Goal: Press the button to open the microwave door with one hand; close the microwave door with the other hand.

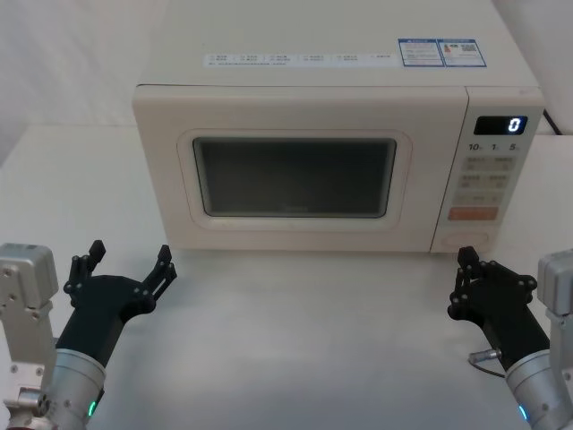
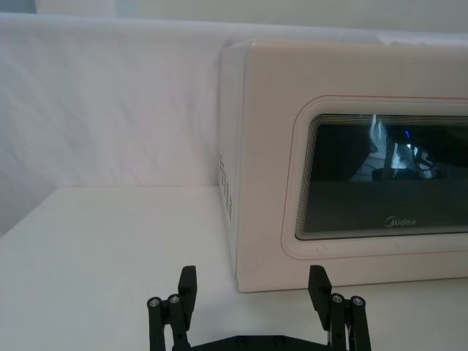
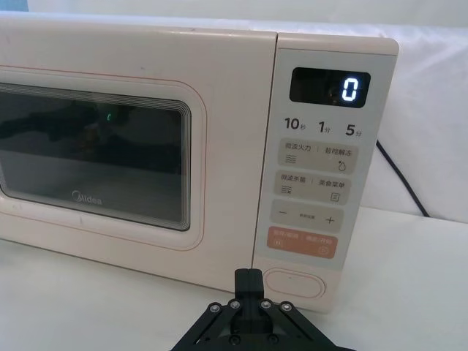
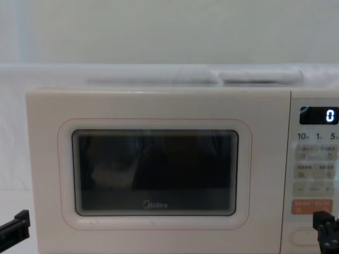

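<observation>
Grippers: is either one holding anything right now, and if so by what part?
Nothing is held. The left gripper is open over the table; the right gripper is shut on nothing, near the button. The microwave door is closed.

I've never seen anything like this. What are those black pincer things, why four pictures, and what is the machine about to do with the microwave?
The black pincers are the robot's two claws, one on each arm. One picture comes from a camera on its head, one from its chest, and one from each wrist. On the white table stands a cream microwave with its door shut and the display reading 0. The left claw hovers open near the microwave's left front corner, holding nothing. The right claw is shut and points at the button, the wide blank key at the bottom of the panel, not yet touching it. Pressing it should pop the door open.
</observation>
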Tool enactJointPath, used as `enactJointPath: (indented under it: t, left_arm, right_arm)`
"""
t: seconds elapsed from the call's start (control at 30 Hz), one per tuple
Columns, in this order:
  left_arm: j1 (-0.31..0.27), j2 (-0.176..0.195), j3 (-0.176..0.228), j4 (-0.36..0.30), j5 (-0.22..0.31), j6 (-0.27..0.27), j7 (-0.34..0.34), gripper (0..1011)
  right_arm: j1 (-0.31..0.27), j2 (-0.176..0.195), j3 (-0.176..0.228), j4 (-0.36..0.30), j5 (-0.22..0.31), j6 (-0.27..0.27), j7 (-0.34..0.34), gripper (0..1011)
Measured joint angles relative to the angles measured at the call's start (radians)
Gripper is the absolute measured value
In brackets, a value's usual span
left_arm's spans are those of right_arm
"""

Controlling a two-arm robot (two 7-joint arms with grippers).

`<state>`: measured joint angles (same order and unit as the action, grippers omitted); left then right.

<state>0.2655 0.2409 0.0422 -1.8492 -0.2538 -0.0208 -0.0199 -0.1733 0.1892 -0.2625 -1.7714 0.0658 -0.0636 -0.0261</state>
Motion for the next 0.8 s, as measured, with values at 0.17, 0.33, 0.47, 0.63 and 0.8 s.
enactJointPath:
  t: [0.17, 0.33, 0.47, 0.63, 0.8]
  left_arm:
    - [0.0, 0.0, 0.0, 0.0, 0.0, 0.0, 0.0, 1001]
    - [0.0, 0.0, 0.0, 0.0, 0.0, 0.0, 0.0, 1001]
    - [0.0, 0.0, 0.0, 0.0, 0.0, 0.0, 0.0, 1001]
    - [0.0, 0.0, 0.0, 0.0, 0.0, 0.0, 0.0, 1001]
    - [0.0, 0.0, 0.0, 0.0, 0.0, 0.0, 0.0, 1001]
  right_arm:
    - [0.0, 0.0, 0.0, 0.0, 0.0, 0.0, 0.0, 0]
    - [0.0, -0.003, 0.002, 0.0, 0.0, 0.0, 0.001, 0]
    - [-0.002, -0.017, 0.012, 0.0, -0.002, 0.004, 0.011, 0]
    - [-0.001, -0.035, 0.024, 0.011, -0.006, 0.015, 0.026, 0]
    - [0.012, -0.057, 0.039, 0.041, -0.002, 0.029, 0.042, 0]
